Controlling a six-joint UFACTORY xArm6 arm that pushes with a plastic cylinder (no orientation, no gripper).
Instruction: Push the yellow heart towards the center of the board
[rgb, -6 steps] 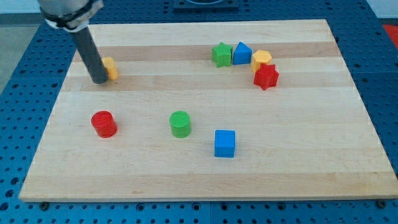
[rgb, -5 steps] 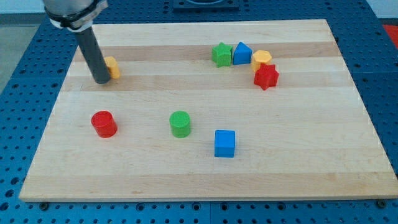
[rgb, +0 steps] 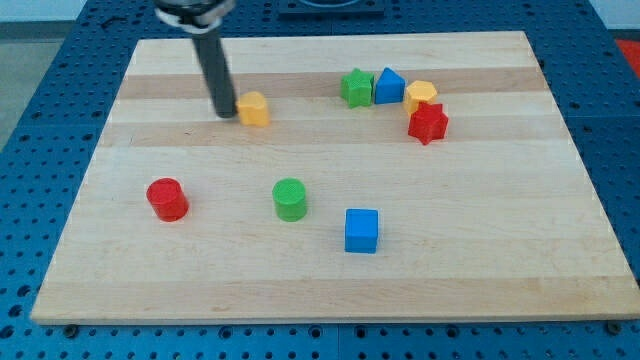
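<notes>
Camera view, my tip (rgb: 226, 113) touching yellow heart (rgb: 254, 108), heart's heading unclear

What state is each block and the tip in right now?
My tip: on the board, at the yellow heart's left side.
Yellow heart: upper middle-left, short of centre.
Green star, blue block, yellow hexagon, red star: clustered upper right.
Red cylinder: upright, alone, lower left.
Green cylinder: upright, alone.
Blue cube: flat, alone.
</notes>
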